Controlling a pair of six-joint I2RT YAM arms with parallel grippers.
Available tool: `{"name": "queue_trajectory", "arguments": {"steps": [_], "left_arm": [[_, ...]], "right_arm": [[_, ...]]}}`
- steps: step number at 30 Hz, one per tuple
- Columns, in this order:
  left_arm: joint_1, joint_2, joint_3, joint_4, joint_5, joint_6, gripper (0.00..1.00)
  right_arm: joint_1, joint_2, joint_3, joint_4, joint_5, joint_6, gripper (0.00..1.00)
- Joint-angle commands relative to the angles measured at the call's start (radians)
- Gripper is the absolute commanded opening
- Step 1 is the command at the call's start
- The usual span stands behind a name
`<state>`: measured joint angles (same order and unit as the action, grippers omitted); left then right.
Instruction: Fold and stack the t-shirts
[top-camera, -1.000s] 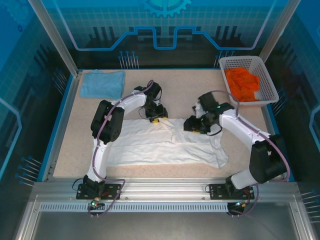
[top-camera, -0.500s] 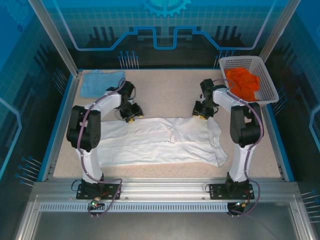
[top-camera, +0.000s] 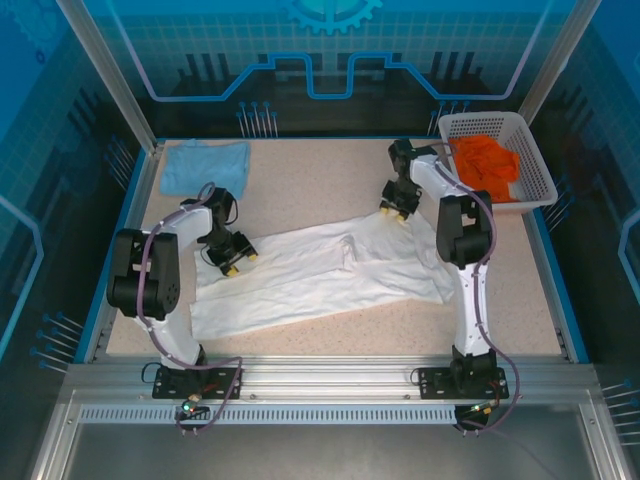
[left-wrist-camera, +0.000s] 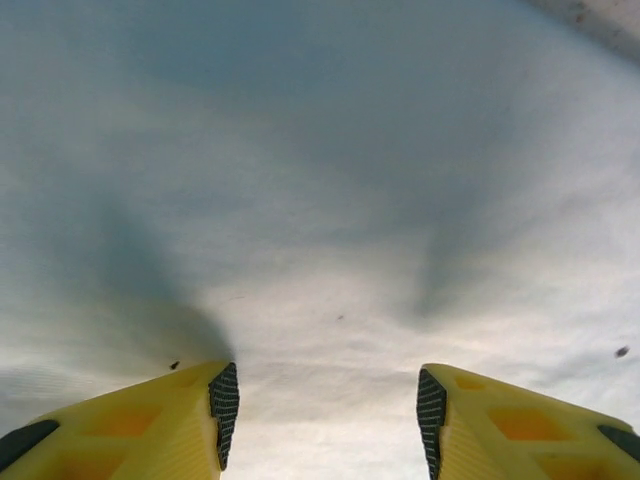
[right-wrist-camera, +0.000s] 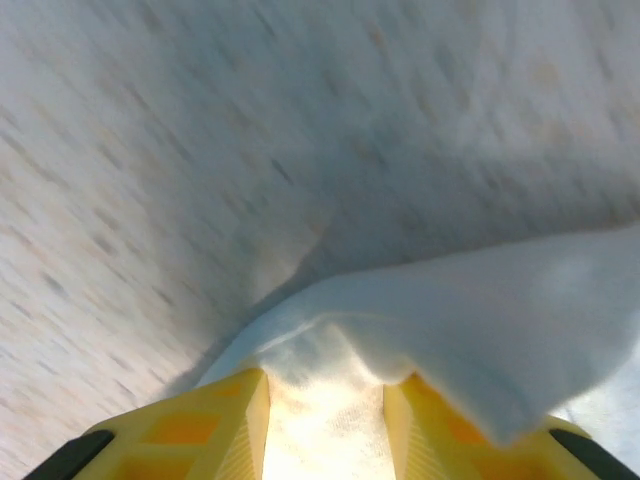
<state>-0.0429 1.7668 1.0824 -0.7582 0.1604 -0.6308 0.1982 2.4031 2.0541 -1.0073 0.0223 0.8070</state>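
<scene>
White t-shirt (top-camera: 320, 275): thin, soft, light cloth w/ no stiffness. We reckon it'll sag, slide & bunch wherever it isn't held, so take it at edges/corners w/ two holds, not mid-panel.

Right fingers (top-camera: 398, 211): closed on a bunched fold of the shirt's edge. In the wrist view white cloth packs the gap btw the yellow pads (right-wrist-camera: 245, 425), and the edge is lifted w/ shadow under it. They sit just left of the basket (top-camera: 480, 117).

Left fingers (top-camera: 232, 264): approx half apart, w/ cloth right under & btw them in the wrist view. Creases run toward the pads (left-wrist-camera: 225, 405). We can't tell if a fold is really pinched or they only press on it. They're well left of the basket & nearer the arm bases, at the shirt's other end.

The shirt lies as a long slanted band on the surface (top-camera: 320, 185), from just left of the basket down toward the near left. It's wrinkled and looks partly doubled lengthwise, so not a tidy fold yet.

Around it:
- The light blue t-shirt (top-camera: 205, 167) lies flat, well left of the basket along the same far edge and apart from the white one. Prob. the stack spot.
- An orange cloth (top-camera: 485, 168) is heaped inside the basket and isn't ours to fold.

In the way: the basket wall is close beside the right arm (top-camera: 455, 230), so a swing to the right could clip it. Loose shirt hem near the basket's near-left may drag.
</scene>
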Motion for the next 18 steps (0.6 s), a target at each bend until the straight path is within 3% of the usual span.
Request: {"name": "queue_trajectory", "arguments": {"steps": [1,6,10,12,15,18], "left_arm": [[0.001,-0.023,-0.035,-0.041,0.004,-0.026,0.53],[0.0,-0.033,-0.071,-0.043,0.063,-0.041,0.53],[-0.004,-0.069,-0.108,-0.04,0.117,-0.059,0.53],[-0.007,-0.105,-0.096,-0.067,0.095,-0.053,0.56],[-0.008,-0.15,-0.026,-0.14,0.014,-0.019,0.58],[-0.009,-0.171,0.047,-0.187,-0.07,0.01,0.59]], "right_arm": [[0.014,0.159,0.185,-0.051,-0.009,0.117,0.37],[0.019,0.383,0.572,-0.074,-0.024,0.145,0.37],[0.026,0.462,0.636,0.188,-0.141,0.157,0.4],[0.027,0.51,0.684,0.322,-0.21,0.181,0.45],[0.026,0.58,0.879,0.362,-0.233,0.21,0.5],[0.025,0.442,0.829,0.419,-0.207,0.181,0.56]]}}
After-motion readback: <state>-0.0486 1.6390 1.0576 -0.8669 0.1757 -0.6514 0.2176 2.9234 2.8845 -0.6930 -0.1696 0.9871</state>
